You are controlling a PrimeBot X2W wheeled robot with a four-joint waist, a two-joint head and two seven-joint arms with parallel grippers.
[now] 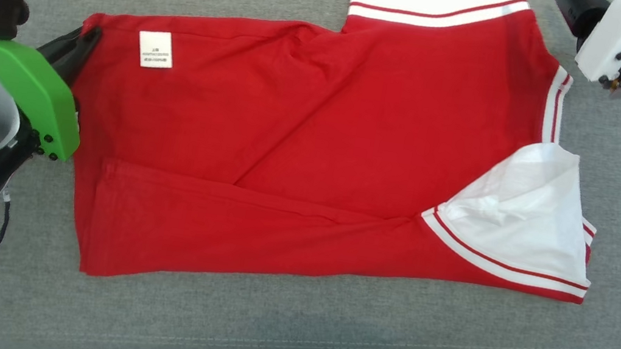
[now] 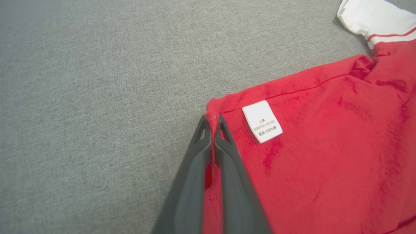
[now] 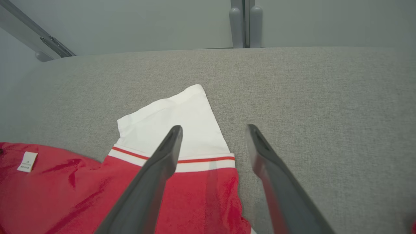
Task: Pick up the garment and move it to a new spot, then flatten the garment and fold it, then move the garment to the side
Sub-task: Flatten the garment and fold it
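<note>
Red white-sleeved shirt [image 1: 304, 136] lies nearly flat on grey fabric bench [image 1: 323, 336]; left pincer [image 2: 213, 125] clamps its left-frame corner, right pincer [image 3: 214, 127] wide above top sleeve; folding and side-move seemingly not yet done.

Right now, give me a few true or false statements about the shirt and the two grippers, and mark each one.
1. The left gripper is shut on a corner of the red garment. True.
2. The right gripper is clamped on the white sleeve. False: it is open, gripping nothing.
3. The white label sits near the pinched corner. True.
4. The garment hangs in the air. False: it lies spread on the grey surface.
</note>
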